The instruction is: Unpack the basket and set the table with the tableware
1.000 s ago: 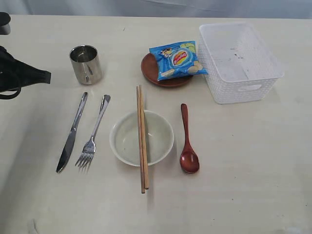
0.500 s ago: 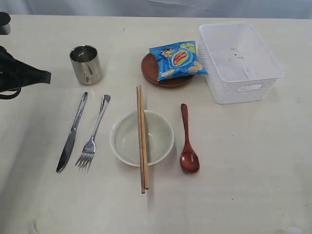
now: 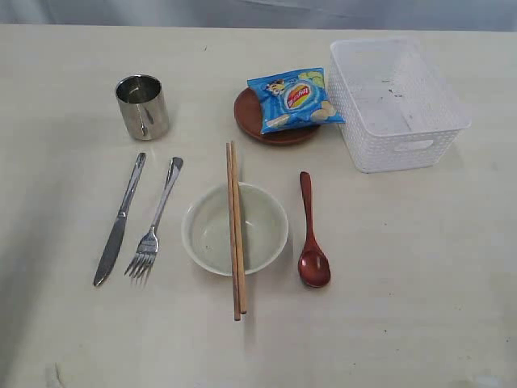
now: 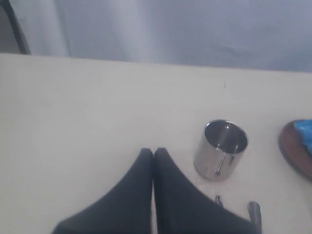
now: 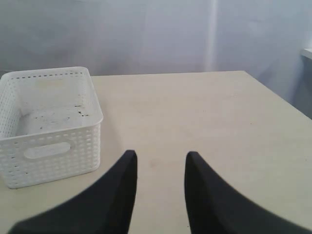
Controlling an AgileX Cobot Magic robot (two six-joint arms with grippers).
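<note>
Currently, item by item.

Left gripper (image 4: 153, 152): black fingers pressed together along their inner faces, holding nothing, poised over the table (image 3: 404, 339). Ahead of its tips, bare tabletop runs to the far edge, where a pale curtain (image 4: 195, 29) hangs.

Cup (image 4: 220, 151): steel, upright, ahead of the left gripper and off to one side, apart from the fingers. The handle ends of the knife (image 3: 117, 226) and fork (image 3: 157, 214) show close beside the finger on the cup's side.

Plate (image 4: 295, 151): brown, to the right of the cup as seen from the left gripper, with the blue snack bag (image 3: 295, 99) lying on it.

Right gripper (image 5: 158, 156): fingers a moderate way apart, nothing between them, over bare table.

Basket (image 5: 48, 156): white, upright, ahead of the right gripper and to one side, well clear of the fingers. Its floor is bare but for dark specks. Open tabletop runs from the fingertips past the basket's side wall to the far edge and corner.

Place setting: knife and fork lie side by side. The bowl (image 3: 206, 242) has the chopsticks (image 3: 235, 234) laid across its rim. The spoon (image 3: 309, 234) lies on the basket side of the bowl, not touching it.

Change: half a second ago a black part of the left arm reached in at the left edge of the exterior view, level with the cup. It is now gone from that view. Tableware, bag and basket lie where they did.
</note>
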